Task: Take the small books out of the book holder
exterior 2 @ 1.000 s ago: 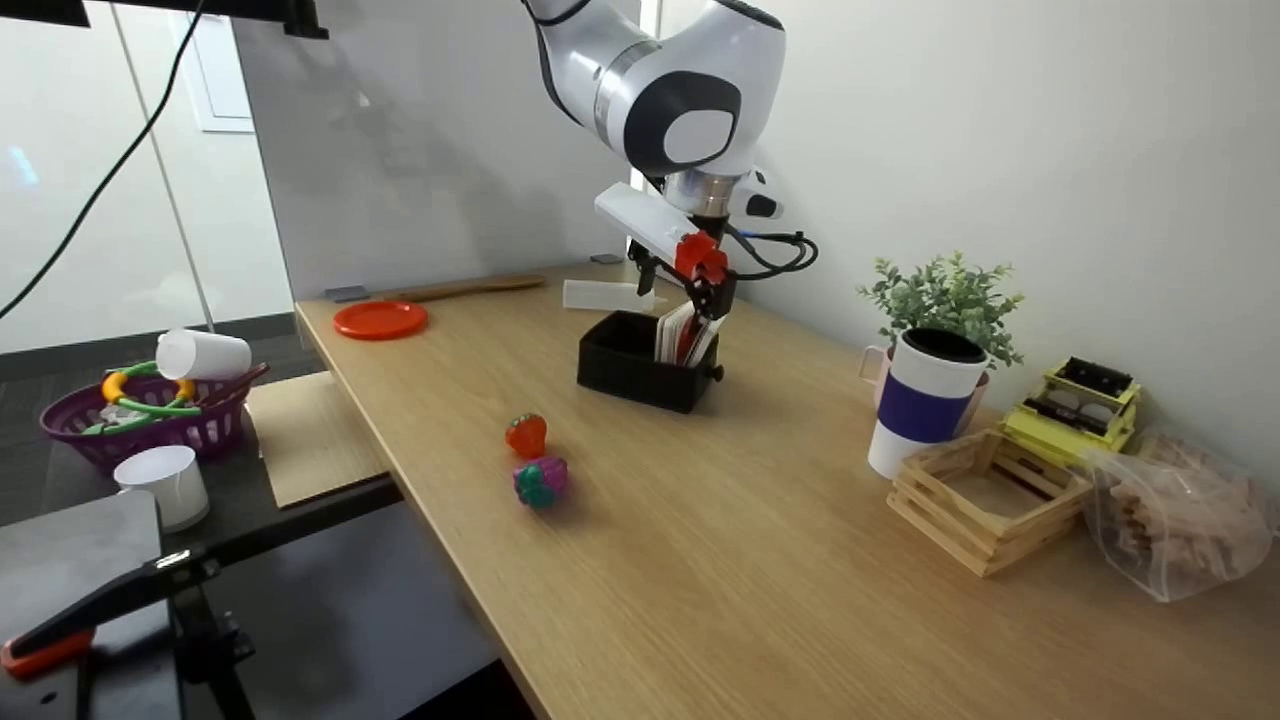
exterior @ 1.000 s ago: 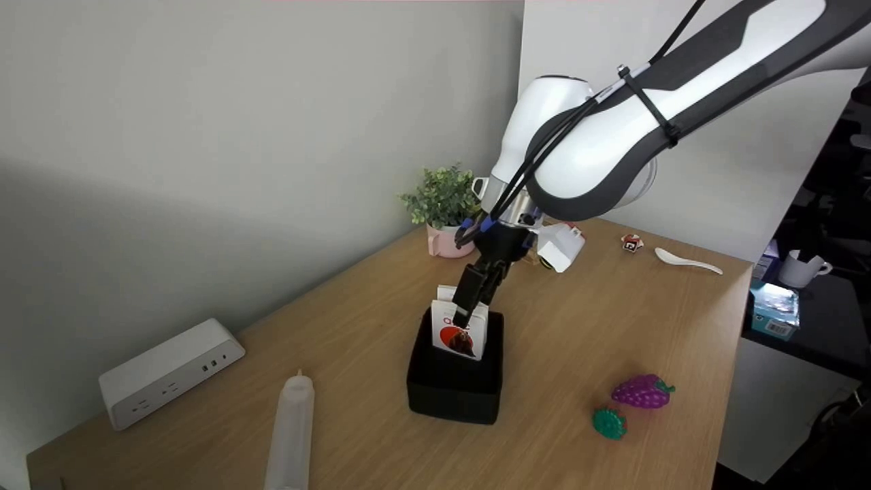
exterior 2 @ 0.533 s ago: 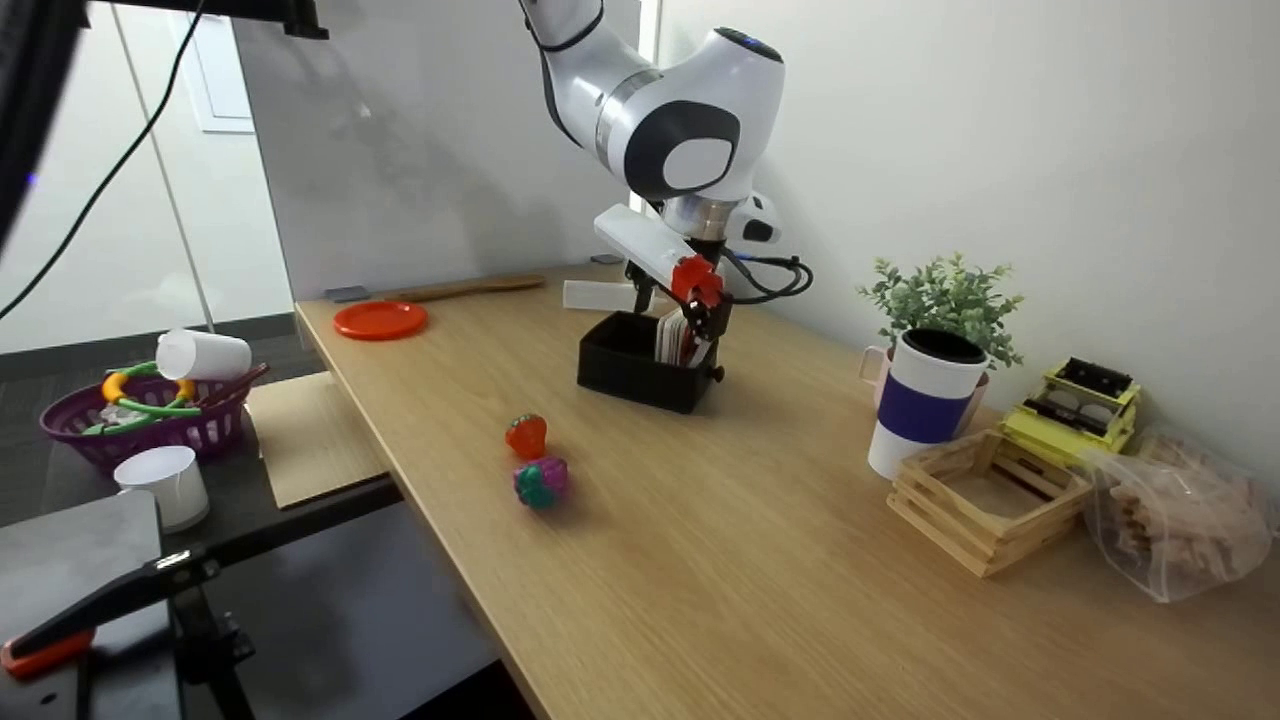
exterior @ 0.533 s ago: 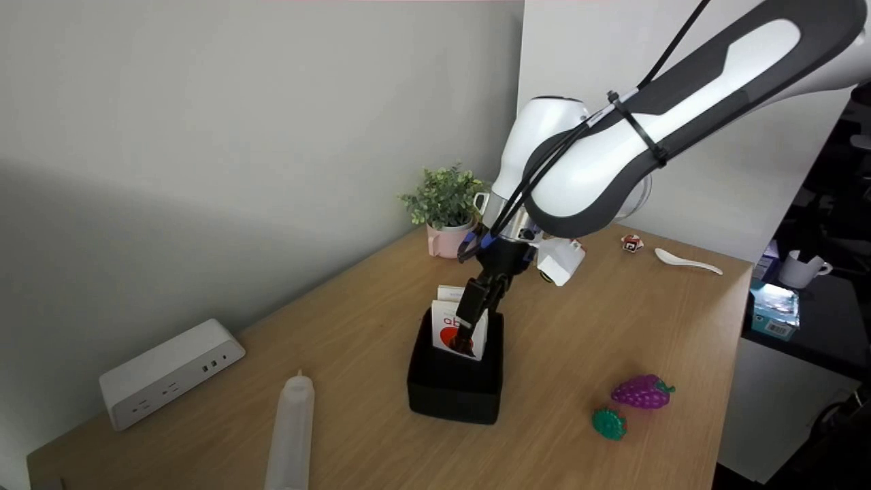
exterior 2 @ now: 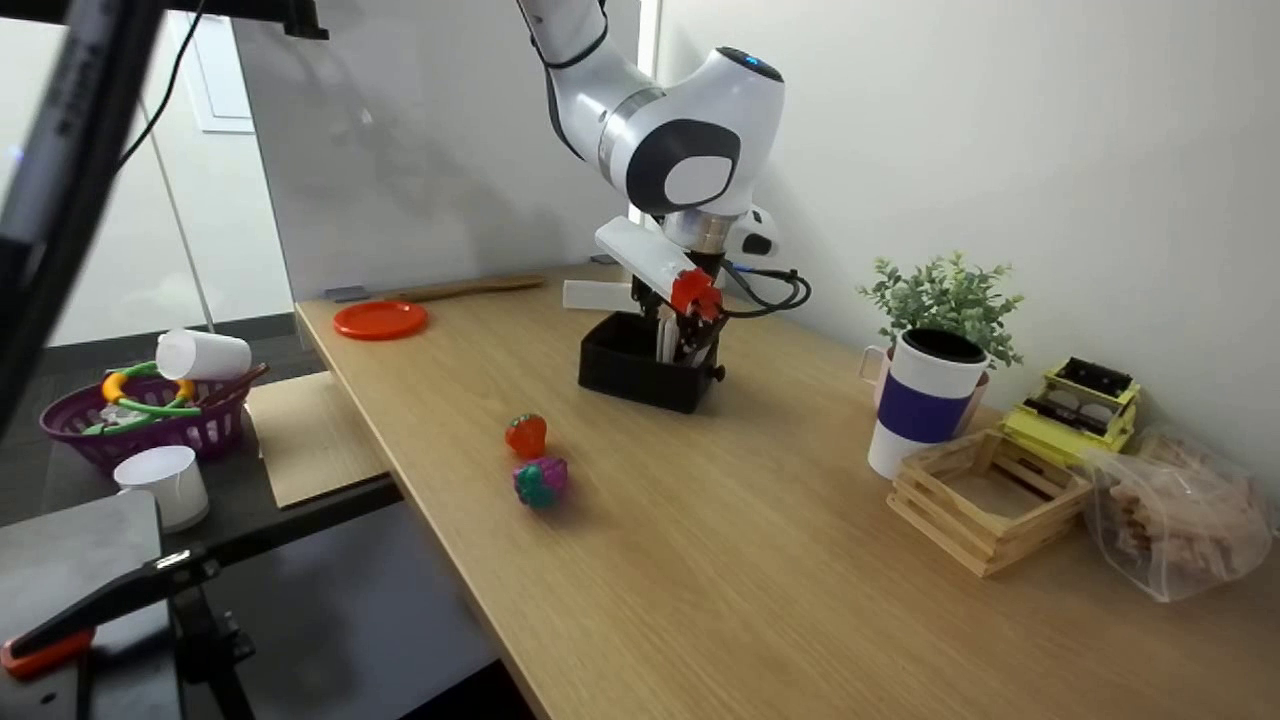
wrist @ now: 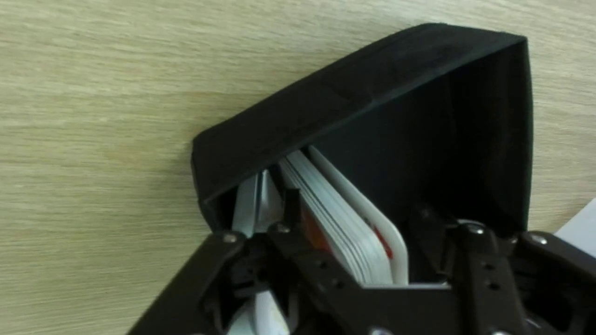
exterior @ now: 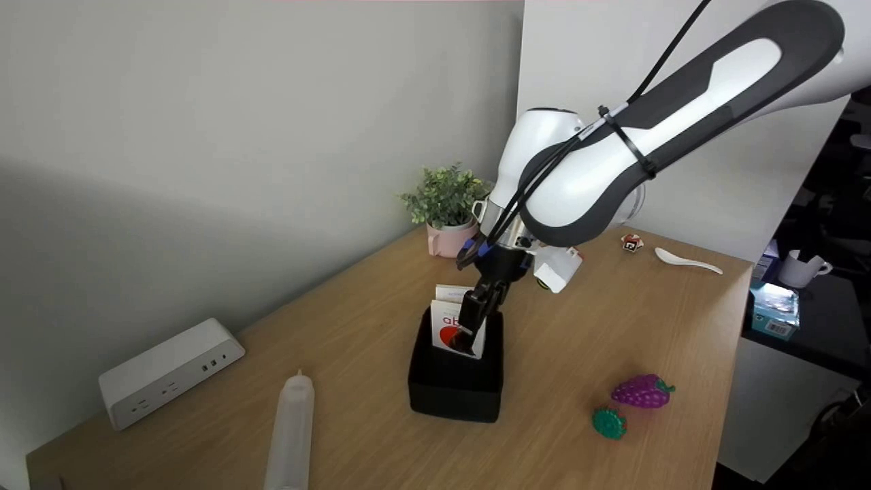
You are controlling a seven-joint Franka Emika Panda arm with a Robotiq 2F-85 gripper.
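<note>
The book holder (exterior: 454,398) is a black open box on the table, also in both the other exterior view and the wrist view (exterior 2: 640,380) (wrist: 335,100). The small books stand leaning in one end of it; the front one (exterior: 445,320) is white with a red picture, and white edges show in an exterior view (exterior 2: 666,340). My gripper (exterior: 468,337) points down into the holder. In the wrist view, its fingers (wrist: 358,211) are apart, with a bundle of white books (wrist: 340,218) between them. Other books (wrist: 247,202) lie outside the left finger. The fingertips' lower ends are hidden.
A squeeze bottle (exterior: 290,435) and a white power strip (exterior: 170,374) lie near the holder. Toy fruits (exterior: 642,392) (exterior 2: 527,436) lie toward the table edge. A plant (exterior 2: 943,300), a travel mug (exterior 2: 922,400) and a wooden crate (exterior 2: 990,500) stand by the wall.
My gripper has come down from above the books into the holder, its fingers now lower among them. The holder and the books show little or no movement.
</note>
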